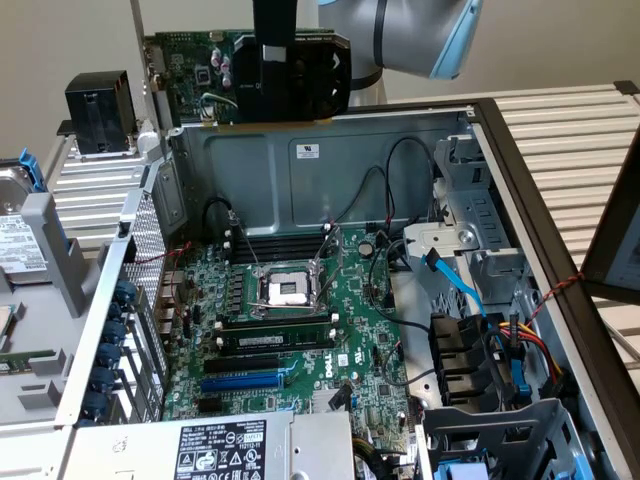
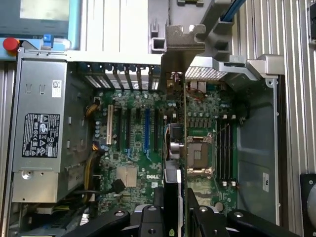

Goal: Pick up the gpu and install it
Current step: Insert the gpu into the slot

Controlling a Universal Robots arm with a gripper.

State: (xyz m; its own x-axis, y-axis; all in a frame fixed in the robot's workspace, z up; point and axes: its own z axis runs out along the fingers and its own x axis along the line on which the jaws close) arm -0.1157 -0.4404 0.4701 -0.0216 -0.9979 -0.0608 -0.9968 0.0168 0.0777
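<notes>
My gripper [image 1: 275, 60] is shut on the gpu [image 1: 215, 70], a small green card with a black cooler shroud, and holds it in the air above the back wall of the open computer case [image 1: 300, 150]. In the wrist view the gpu [image 2: 174, 138] shows edge-on between my fingers [image 2: 158, 200], its silver end bracket [image 2: 185, 47] pointing away from me. It hangs over the green motherboard [image 2: 133, 148], between the expansion slots and the CPU socket [image 2: 197, 153]. The motherboard [image 1: 300, 330] lies flat in the case, with a blue slot [image 1: 245, 380] near its front.
A grey power supply [image 1: 220, 445] fills the case's near corner. Drive bays and coloured cables [image 1: 480, 300] crowd the exterior view's right. A black heatsink [image 1: 100, 110] and a hard drive [image 1: 15, 240] rest outside the case on the exterior view's left.
</notes>
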